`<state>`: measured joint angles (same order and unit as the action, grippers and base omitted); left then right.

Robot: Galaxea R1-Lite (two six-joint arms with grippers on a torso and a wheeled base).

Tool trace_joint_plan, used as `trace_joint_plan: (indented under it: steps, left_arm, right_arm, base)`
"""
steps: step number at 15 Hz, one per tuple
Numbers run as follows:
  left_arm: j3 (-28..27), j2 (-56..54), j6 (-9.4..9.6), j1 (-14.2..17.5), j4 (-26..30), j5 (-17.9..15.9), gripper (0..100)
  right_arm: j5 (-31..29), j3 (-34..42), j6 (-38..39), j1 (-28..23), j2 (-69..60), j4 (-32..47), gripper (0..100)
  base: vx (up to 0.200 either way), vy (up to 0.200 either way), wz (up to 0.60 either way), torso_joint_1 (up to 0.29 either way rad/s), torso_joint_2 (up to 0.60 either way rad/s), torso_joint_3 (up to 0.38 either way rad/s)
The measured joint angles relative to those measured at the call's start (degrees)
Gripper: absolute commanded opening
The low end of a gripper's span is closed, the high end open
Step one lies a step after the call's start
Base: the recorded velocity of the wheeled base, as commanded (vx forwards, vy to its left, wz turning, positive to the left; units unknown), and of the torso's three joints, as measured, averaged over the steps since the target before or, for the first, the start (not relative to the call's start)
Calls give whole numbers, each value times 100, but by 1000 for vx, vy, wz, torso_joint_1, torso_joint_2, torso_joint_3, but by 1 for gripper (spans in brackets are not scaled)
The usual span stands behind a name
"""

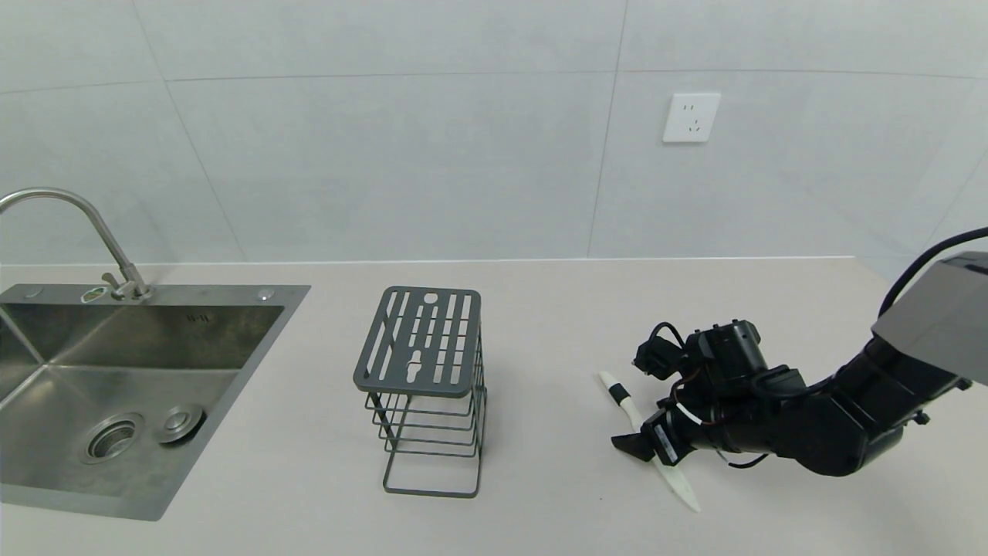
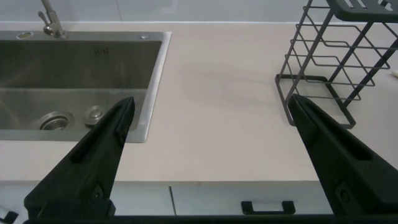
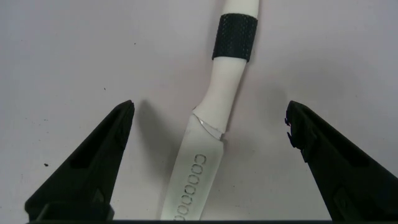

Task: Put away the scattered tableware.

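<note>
The white knife (image 3: 214,124), with a black band on the handle and a row of small rings on the blade, lies flat on the counter (image 1: 556,324), right of the wire rack (image 1: 421,340). The right gripper (image 3: 209,109) hangs over it with jaws wide. The left gripper (image 2: 211,102) has jaws wide too.

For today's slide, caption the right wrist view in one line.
Open right gripper hovers over a white, black-banded knife lying on the pale countertop.

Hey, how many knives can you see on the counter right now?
1. The white knife with a black-banded handle lies flat on the beige counter, right of the dark grey wire rack, straddled by the open right tool. The arm could hide another.
</note>
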<state>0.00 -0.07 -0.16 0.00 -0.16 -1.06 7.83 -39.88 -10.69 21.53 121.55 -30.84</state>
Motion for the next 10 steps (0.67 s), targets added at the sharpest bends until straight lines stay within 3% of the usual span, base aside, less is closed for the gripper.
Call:
trace_joint_plan:
  steps: [1,10]
  left_arm:
    - [0,0,2,0,0,0,100]
    - [0,0,11,0,0,-2,100]
  right_arm:
    - [5,7,-1,-32,20,-9,0]
    - [18,105,-33,-65,135,-239,0]
  base:
    - [0,0,0,0,0,0]
    - [0,0,0,0,0,0]
